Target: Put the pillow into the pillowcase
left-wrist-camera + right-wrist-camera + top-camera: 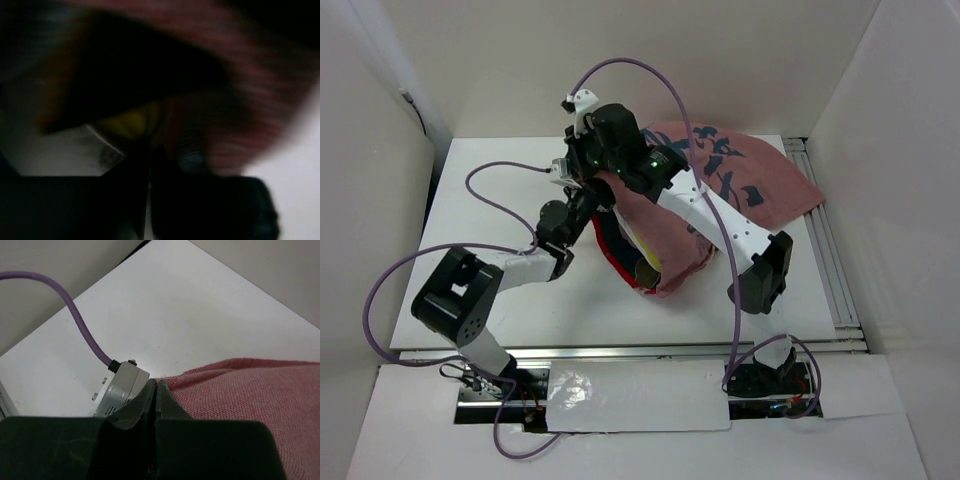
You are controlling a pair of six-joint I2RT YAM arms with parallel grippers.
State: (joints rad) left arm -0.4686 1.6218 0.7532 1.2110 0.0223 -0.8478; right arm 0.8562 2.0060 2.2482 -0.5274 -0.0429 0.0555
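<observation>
The pillowcase point(750, 180) lies pink side up with dark blue marks at the back right, and its red front part point(632, 272) is bunched mid-table. My right gripper point(603, 178) is shut on the pink rim point(235, 390) of the pillowcase; its jaws point(157, 384) meet at the cloth's corner. My left gripper point(592, 200) is just beside it. In the blurred left wrist view its jaws point(148, 150) are shut at the edge of the red cloth point(245, 95), under a dark opening. A yellow strip point(649, 262) shows at the mouth, likely the pillow's edge point(129, 121); the rest of the pillow is hidden.
The white table point(500, 200) is walled on the left, back and right. A metal rail point(830, 260) runs along its right edge. Purple cables point(490, 180) loop over the left half. The left wrist's silver camera box point(120, 389) sits right beside my right jaws.
</observation>
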